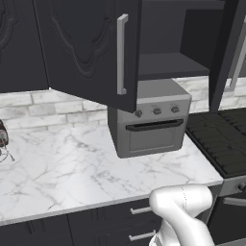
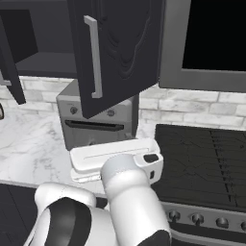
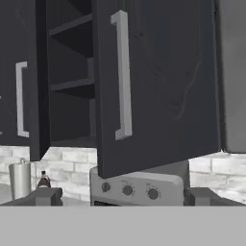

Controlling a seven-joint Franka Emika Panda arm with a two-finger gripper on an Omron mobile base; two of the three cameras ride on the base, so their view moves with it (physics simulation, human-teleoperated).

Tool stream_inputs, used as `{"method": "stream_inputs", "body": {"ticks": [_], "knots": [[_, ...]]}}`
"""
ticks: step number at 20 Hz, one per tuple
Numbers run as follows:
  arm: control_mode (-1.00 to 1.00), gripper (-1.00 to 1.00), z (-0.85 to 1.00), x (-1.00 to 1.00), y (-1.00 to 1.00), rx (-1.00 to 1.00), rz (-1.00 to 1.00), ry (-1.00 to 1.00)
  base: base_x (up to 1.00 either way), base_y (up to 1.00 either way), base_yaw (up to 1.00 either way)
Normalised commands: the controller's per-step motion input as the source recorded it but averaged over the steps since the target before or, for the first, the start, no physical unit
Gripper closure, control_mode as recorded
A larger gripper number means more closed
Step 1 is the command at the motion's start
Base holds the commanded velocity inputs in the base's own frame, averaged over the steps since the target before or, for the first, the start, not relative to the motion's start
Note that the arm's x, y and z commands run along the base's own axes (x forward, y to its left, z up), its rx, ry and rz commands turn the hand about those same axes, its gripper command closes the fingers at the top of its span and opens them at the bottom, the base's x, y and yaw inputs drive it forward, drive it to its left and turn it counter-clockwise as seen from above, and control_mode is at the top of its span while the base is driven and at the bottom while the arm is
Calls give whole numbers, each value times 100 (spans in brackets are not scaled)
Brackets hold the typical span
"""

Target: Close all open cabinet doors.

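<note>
Left base view: black drawers (image 1: 139,223) are seen nearest, under a white marble counter (image 1: 67,168). On the counter a grey toaster oven (image 1: 151,120) stands against a pale brick wall (image 1: 57,108), beside a black stove (image 1: 221,139). Above, 2 cabinet doors stand open off a dark shelved cabinet (image 1: 168,62): the left door (image 1: 89,48), matte black with curvy carved relief and a long silver bar handle (image 1: 122,54), is swung out over the oven; the right door (image 1: 226,53) is seen edge-on. In the hand view, the gripper (image 3: 123,197) is spread wide and holds nothing, its fingertips (image 3: 45,196) low before the nearer door, with a steel canister (image 3: 20,178) and a bottle (image 3: 43,180) far left.
</note>
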Motion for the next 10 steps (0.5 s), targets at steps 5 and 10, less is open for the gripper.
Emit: {"method": "stream_inputs", "body": {"ticks": [5, 10], "knots": [[-100, -100, 14, 16, 0, 4, 1, -1, 0, 0, 0], [-100, -100, 0, 41, 0, 1, 0, 0, 0, 0, 0]]}}
